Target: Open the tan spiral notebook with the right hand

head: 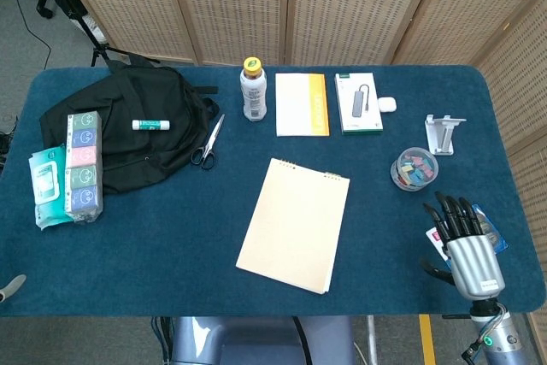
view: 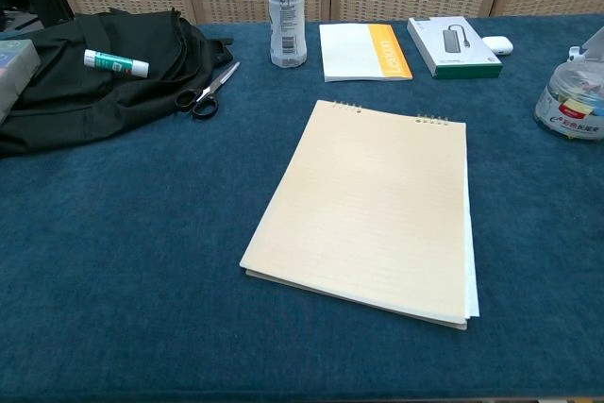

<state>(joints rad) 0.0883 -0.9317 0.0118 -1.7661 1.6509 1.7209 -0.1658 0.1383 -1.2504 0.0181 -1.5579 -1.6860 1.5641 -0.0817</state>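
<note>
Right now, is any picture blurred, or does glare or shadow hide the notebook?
Head view: sharp, evenly lit, the tan notebook clear, the right hand crisp. Chest view: notebook sharp, only a thin shadow under its near edge; no glare.

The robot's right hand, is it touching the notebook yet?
Apart. The head view shows bare blue table between the right hand and the closed notebook.
</note>
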